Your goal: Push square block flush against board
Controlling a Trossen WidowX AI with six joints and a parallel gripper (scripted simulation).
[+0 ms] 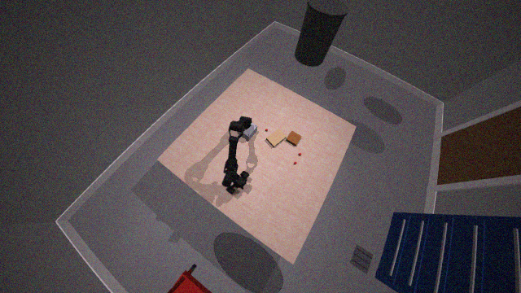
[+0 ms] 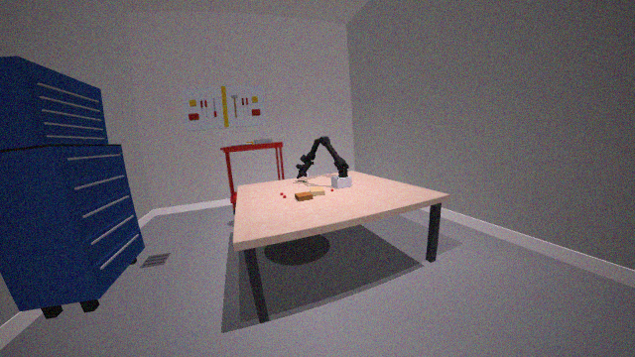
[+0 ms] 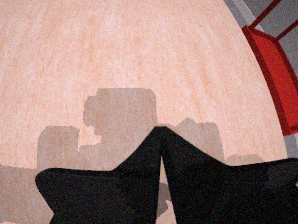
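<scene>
The square block point(image 1: 294, 137) point(image 2: 303, 196) is orange-brown and lies flat on the table. The board point(image 1: 276, 137) point(image 2: 317, 191) is pale tan and lies flat close beside it. They are turned differently; a corner of the board is at or very near the block's side, and I cannot tell whether they touch. No full side contact shows. My gripper point(image 2: 300, 176) point(image 3: 160, 132) is shut and empty, above the table well away from both parts. The wrist view shows only bare table and shadows under the fingertips, with neither part in it.
The white arm base point(image 1: 250, 132) point(image 2: 341, 181) stands near the board. A small red dot point(image 1: 266, 130) point(image 2: 332, 190) lies between base and board. Two more red dots lie beyond the block. A red cart point(image 3: 274, 75) stands off the table's edge.
</scene>
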